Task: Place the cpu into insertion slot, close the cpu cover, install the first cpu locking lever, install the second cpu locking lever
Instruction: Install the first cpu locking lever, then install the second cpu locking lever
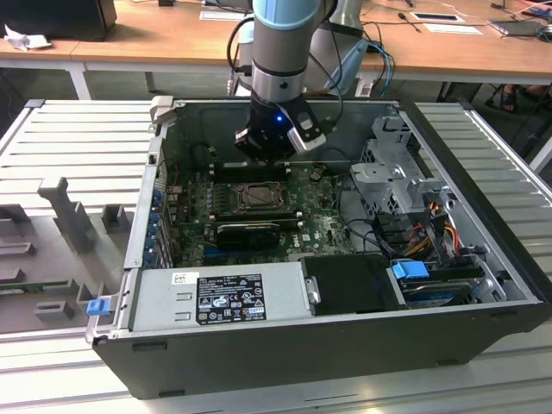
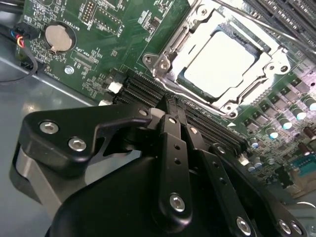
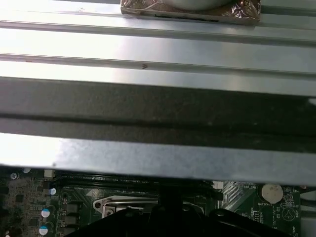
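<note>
The cpu point(image 2: 219, 59) lies flat in the insertion slot point(image 1: 259, 197) on the green board, its pale face showing through the window of the cpu cover point(image 2: 236, 96). The silvery cover frame lies down over the chip's edges. A thin metal lever rod point(image 2: 261, 25) runs along one side of the socket. My gripper point(image 2: 169, 103) hangs above the board just beside the socket, its black fingers point(image 2: 173, 148) pressed together with nothing between them. In the exterior view the gripper point(image 1: 269, 148) is inside the case, a little behind the socket.
Long black memory slots point(image 2: 207, 123) lie between my fingertips and the socket. A coin battery point(image 2: 58, 37) sits on the board. The case wall point(image 3: 158, 103) stands close by. A black finned card point(image 1: 250, 233), the power supply point(image 1: 224, 297) and a drive cage point(image 1: 397, 181) surround the board.
</note>
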